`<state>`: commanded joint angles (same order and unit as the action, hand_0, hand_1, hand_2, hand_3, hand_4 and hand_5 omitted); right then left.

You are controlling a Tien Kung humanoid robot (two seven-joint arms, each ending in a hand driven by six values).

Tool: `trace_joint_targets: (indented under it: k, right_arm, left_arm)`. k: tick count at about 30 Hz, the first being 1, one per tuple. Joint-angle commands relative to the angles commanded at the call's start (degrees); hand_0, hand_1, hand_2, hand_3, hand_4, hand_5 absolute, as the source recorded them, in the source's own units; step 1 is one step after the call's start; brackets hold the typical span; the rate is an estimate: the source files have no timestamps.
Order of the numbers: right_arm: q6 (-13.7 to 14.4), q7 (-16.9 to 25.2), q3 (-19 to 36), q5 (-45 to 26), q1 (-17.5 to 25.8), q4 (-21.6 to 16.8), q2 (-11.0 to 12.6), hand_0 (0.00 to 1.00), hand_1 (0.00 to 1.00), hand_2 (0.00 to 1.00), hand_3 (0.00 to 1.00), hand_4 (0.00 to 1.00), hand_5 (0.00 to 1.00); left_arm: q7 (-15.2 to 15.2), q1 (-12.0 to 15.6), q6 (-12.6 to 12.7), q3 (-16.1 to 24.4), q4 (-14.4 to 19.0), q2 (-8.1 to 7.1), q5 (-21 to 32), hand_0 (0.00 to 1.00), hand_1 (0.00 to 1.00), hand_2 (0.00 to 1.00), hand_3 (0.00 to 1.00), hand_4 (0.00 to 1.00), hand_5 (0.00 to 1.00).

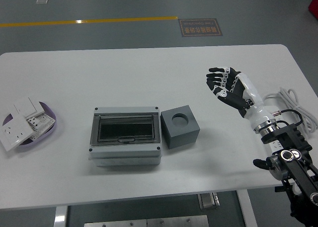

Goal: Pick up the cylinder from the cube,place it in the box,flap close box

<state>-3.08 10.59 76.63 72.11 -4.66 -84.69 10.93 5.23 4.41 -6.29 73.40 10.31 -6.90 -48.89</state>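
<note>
A dark grey cube [180,126] sits at the table's middle with a round socket [180,119] in its top; I see no cylinder in it. A grey box [125,136] with a dark see-through flap lying shut stands just left of the cube. My right hand [222,83] hovers above the table to the right of the cube, fingers spread, holding nothing. My left arm is out of view.
A purple dish [48,132] with white switch plates [22,122] sits at the left edge. White cables [298,108] lie at the right edge beside my right arm. The white table [129,73] has rounded far corners.
</note>
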Motion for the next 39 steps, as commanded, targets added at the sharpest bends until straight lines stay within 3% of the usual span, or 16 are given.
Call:
trace_joint_targets:
  k: [15, 16, 21, 22, 27, 33, 34, 39]
  right_arm:
    - [-1.16, 0.27, -2.26, 0.68, -2.56, 0.42, 0.25, 0.671, 0.655, 0.648, 0.654, 0.727, 0.214]
    - [-1.39, 0.15, -2.44, 0.79, -2.80, 0.49, 0.27, 0.675, 0.672, 0.684, 0.699, 0.729, 0.203]
    - [-2.63, -0.39, -2.95, 0.81, -3.11, 0.76, 0.37, 0.675, 0.672, 0.684, 0.699, 0.729, 0.203]
    - [-2.85, -0.44, -3.02, 0.83, -3.08, 0.78, 0.40, 0.692, 0.682, 0.705, 0.748, 0.738, 0.197]
    - [-3.30, -0.61, -3.24, 1.44, -2.90, 0.65, 0.64, 0.692, 0.682, 0.705, 0.748, 0.738, 0.197]
    - [-3.82, -0.86, -3.33, 1.29, -2.52, 0.81, 0.76, 0.704, 0.695, 0.689, 0.778, 0.744, 0.162]
    - [-3.93, -0.91, -3.37, 1.23, -2.43, 0.88, 0.75, 0.705, 0.695, 0.683, 0.783, 0.674, 0.020]
    - [-4.06, -0.92, -3.49, 1.12, -2.22, 1.07, 0.80, 0.705, 0.695, 0.683, 0.783, 0.674, 0.020]
  left_arm:
    - [-0.07, 0.21, -0.12, -0.11, 0.00, 0.31, -0.44, 0.637, 0.674, 0.678, 0.719, 0.780, 0.313]
    - [-0.06, 0.18, -0.14, -0.15, 0.00, 0.35, -0.45, 0.637, 0.674, 0.678, 0.719, 0.779, 0.312]
    - [-0.02, -0.01, -0.20, -0.18, 0.00, 0.49, -0.51, 0.637, 0.674, 0.678, 0.719, 0.779, 0.312]
    - [0.00, -0.04, -0.21, -0.16, 0.00, 0.52, -0.52, 0.637, 0.674, 0.678, 0.719, 0.779, 0.313]
    - [0.12, -0.07, -0.27, -0.23, 0.00, 0.71, -0.43, 0.637, 0.674, 0.678, 0.719, 0.779, 0.313]
    - [0.24, -0.03, -0.21, -0.27, 0.00, 0.49, -0.32, 0.637, 0.674, 0.678, 0.718, 0.778, 0.310]
    - [0.26, -0.03, -0.19, -0.28, 0.00, 0.40, -0.33, 0.637, 0.674, 0.677, 0.718, 0.778, 0.309]
    - [0.33, -0.09, -0.18, -0.40, 0.00, 0.16, -0.45, 0.637, 0.674, 0.677, 0.718, 0.778, 0.309]
